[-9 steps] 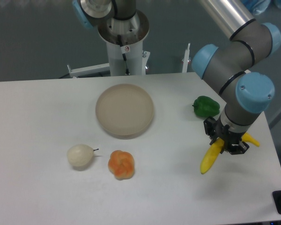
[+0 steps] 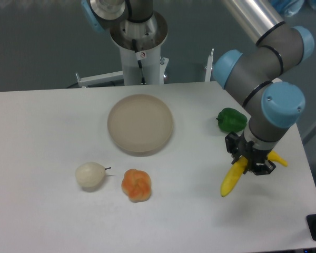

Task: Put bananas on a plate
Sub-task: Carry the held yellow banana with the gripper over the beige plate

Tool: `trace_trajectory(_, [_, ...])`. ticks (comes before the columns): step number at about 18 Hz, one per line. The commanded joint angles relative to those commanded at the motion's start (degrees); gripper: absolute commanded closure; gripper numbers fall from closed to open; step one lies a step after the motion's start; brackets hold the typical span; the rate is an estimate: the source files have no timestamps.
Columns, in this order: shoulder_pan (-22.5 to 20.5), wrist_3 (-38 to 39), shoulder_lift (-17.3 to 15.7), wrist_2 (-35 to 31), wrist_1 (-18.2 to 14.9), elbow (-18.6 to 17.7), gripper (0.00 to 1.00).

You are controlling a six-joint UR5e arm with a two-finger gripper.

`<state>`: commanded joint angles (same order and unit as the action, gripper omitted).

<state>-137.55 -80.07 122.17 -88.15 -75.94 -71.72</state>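
Note:
A curved bright yellow banana (image 2: 230, 181) hangs at the right of the table, its lower end pointing down-left and its other tip sticking out to the right. My gripper (image 2: 249, 159) is shut on the banana near its middle. The round beige plate (image 2: 140, 124) lies at the table's centre back, well to the left of the gripper, with nothing on it.
A green pepper (image 2: 231, 119) sits just behind the gripper. A lumpy orange fruit (image 2: 136, 184) and a pale round fruit (image 2: 90, 175) lie front left of the plate. The robot's white base column (image 2: 140, 58) stands behind the plate. The table's right edge is close.
The gripper and the banana have shifted a little to the left.

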Motion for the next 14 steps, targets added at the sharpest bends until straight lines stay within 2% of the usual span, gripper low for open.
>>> trace_trajectory(2, [1.2,-0.3,-1.2,-0.4,0.4,-2.6,0.96])
trace_trajectory(6, [5.1,-1.0,-6.1,-0.4,0.6,-9.7,0.96])
trace_trajectory(9, [7.7,-2.8,-11.3,-0.6,2.0,-19.2,0.96])
trace_trajectory(10, [7.7,-4.1,-13.5,-0.7,3.7,-23.2,0.95])
trace_trajectory(14, [9.7,-6.5,-20.2,-0.7,16.8,-38.1,0.95])
